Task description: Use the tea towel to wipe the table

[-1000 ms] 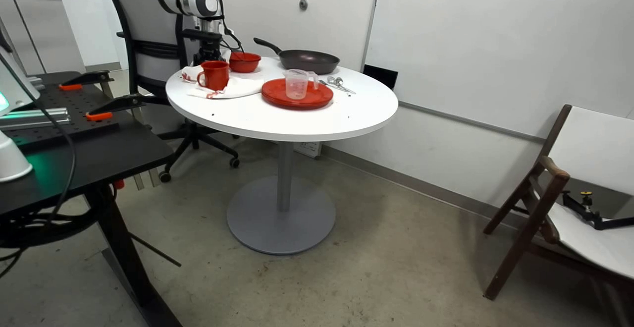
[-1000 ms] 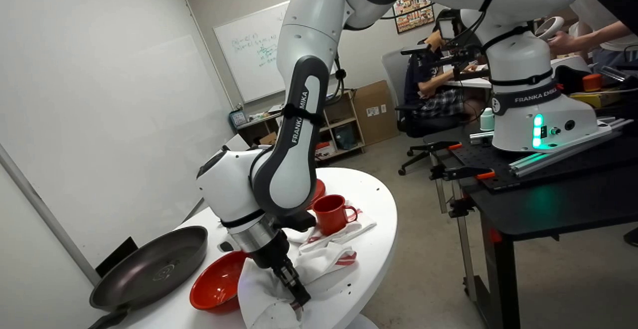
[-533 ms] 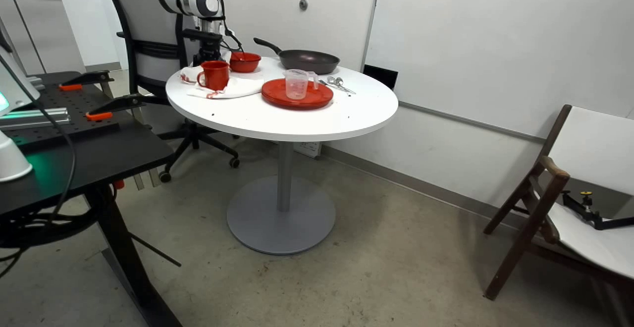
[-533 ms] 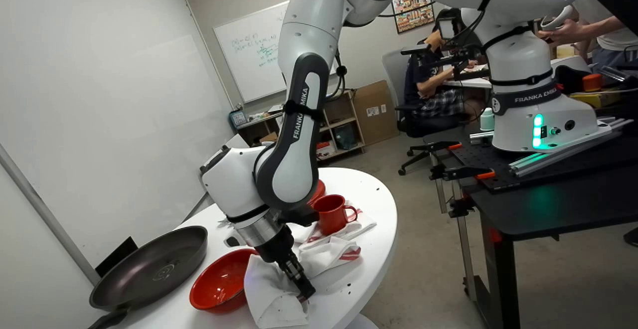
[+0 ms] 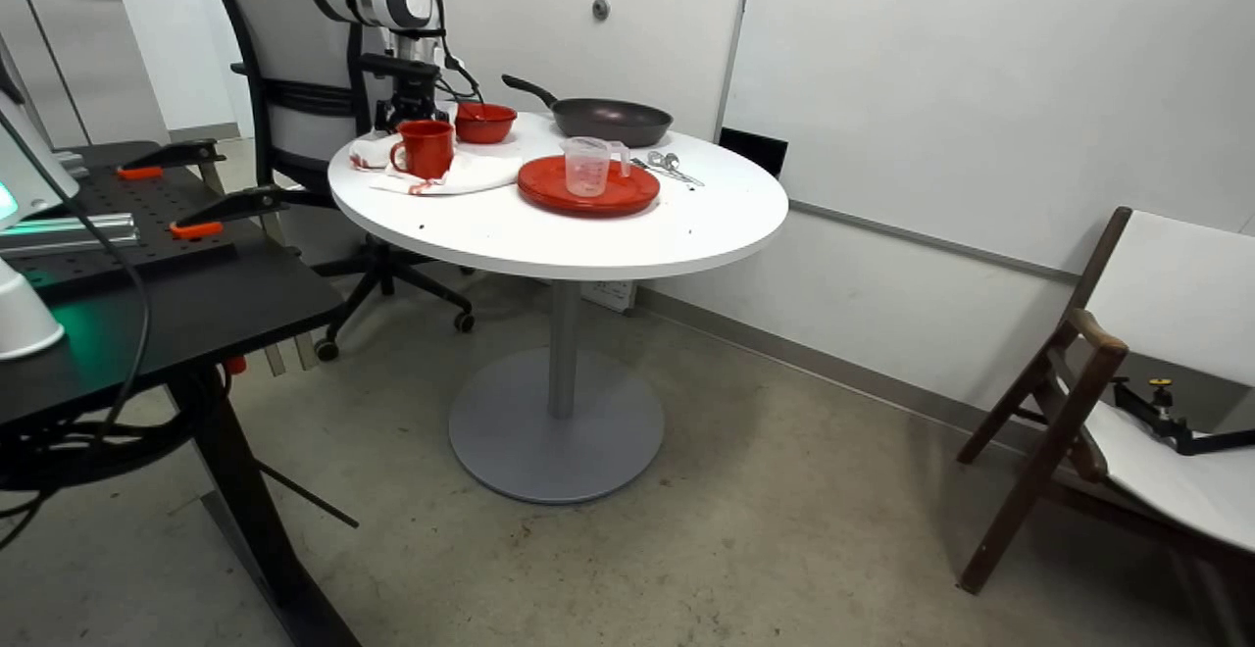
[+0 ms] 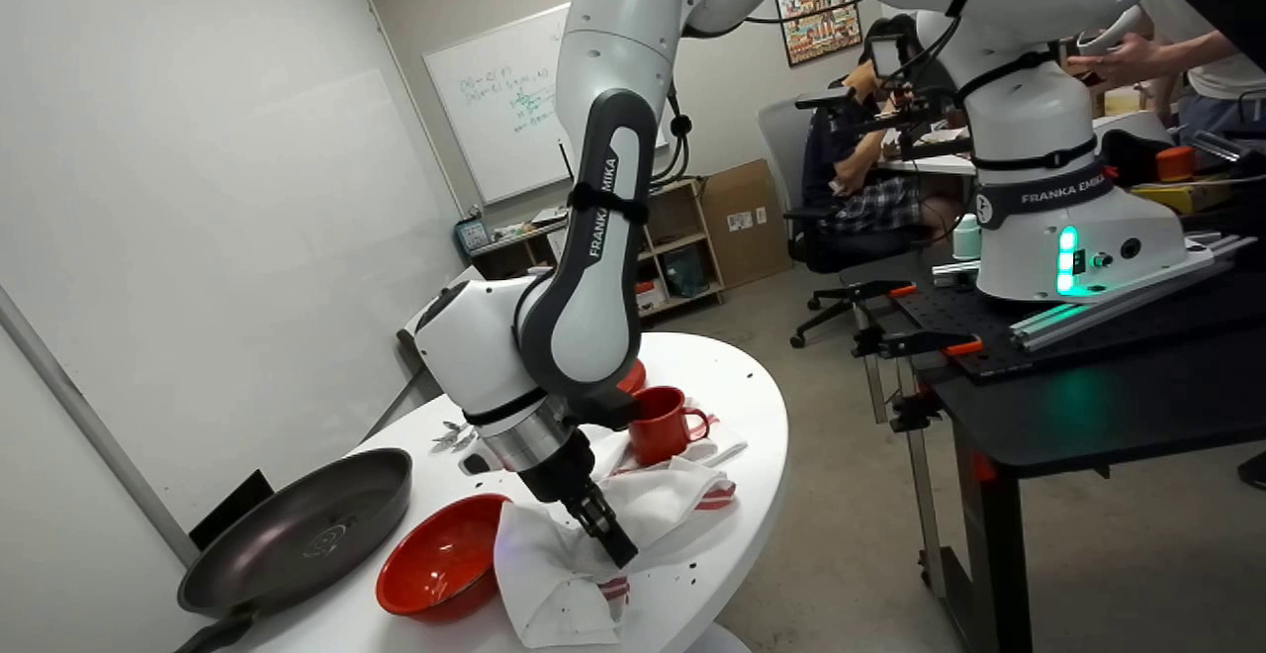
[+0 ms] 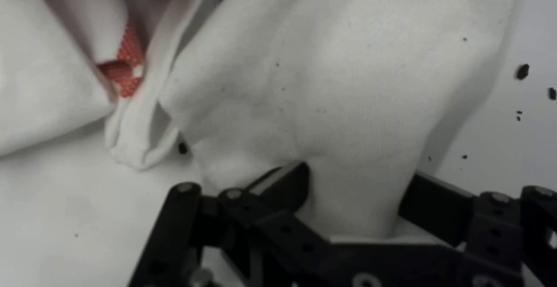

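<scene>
Since half a second ago I have shifted my claw (image 7: 357, 187) a little toward the red mug (image 6: 658, 425), as an exterior view shows, and the tea towel (image 6: 544, 574) has slid the same way, its striped end near the mug now closer to the rim of the round white surface (image 5: 578, 247). The mug, the red bowl (image 6: 437, 564) and the dark frying pan (image 6: 307, 524) sit where they sat.

In the wrist view my two fingers (image 7: 292, 187) stand well apart, with a broad fold of the towel running loose in the gap between them. I have hold of nothing; whether either fingertip touches the fabric, I cannot tell. In an exterior view I slant down over the towel, and a red-striped patch of it shows just beside my tips.

The towel lies rumpled on the surface between the bowl and the mug. The mug stands upright on a white cloth (image 5: 482, 174); whether that and the towel are one piece, I cannot tell. Dark crumbs (image 7: 522, 72) lie scattered on the surface beside the towel, and smaller specks dot the fabric itself. In an exterior view a clear measuring cup (image 5: 586, 172) stands on the red plates (image 5: 544, 198), and metal cutlery (image 5: 671, 167) lies just beside them, near the pan.
</scene>
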Available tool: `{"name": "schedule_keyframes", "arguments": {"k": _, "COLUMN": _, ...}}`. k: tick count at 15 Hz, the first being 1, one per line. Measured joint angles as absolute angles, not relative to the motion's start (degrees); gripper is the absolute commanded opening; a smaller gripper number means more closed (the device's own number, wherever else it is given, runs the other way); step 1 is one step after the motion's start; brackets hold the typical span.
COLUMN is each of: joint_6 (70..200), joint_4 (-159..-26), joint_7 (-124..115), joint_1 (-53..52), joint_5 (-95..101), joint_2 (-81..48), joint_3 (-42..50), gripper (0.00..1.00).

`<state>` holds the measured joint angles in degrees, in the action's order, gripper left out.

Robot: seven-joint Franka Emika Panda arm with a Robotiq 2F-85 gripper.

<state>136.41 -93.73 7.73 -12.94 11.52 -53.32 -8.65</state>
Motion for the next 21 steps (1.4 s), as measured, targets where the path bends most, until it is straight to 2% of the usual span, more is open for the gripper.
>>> {"name": "schedule_keyframes", "arguments": {"k": 2, "joint_6": 136.6, "joint_4": -94.7, "joint_7": 8.1, "joint_1": -12.7, "joint_5": 11.5, "joint_2": -52.5, "joint_3": -8.8, "gripper": 0.98}}
{"name": "schedule_keyframes", "arguments": {"k": 3, "joint_6": 136.7, "joint_4": -95.1, "joint_7": 8.3, "joint_1": -12.6, "joint_5": 11.5, "joint_2": -52.1, "joint_3": -8.9, "gripper": 1.0}}
{"name": "schedule_keyframes", "arguments": {"k": 18, "joint_6": 141.6, "joint_4": -103.1, "joint_7": 13.5, "joint_1": -10.2, "joint_5": 11.5, "joint_2": -46.2, "joint_3": -10.9, "gripper": 1.0}}
{"name": "schedule_keyframes", "arguments": {"k": 19, "joint_6": 141.8, "joint_4": -103.5, "joint_7": 13.5, "joint_1": -10.2, "joint_5": 11.5, "joint_2": -45.8, "joint_3": -11.0, "gripper": 0.75}}
{"name": "schedule_keyframes", "arguments": {"k": 20, "joint_6": 142.0, "joint_4": -103.9, "joint_7": 13.6, "joint_1": -10.1, "joint_5": 11.5, "joint_2": -45.4, "joint_3": -11.1, "gripper": 0.74}}
{"name": "schedule_keyframes", "arguments": {"k": 21, "joint_6": 142.1, "joint_4": -104.2, "joint_7": 13.6, "joint_1": -10.1, "joint_5": 11.5, "joint_2": -45.0, "joint_3": -11.2, "gripper": 0.67}}
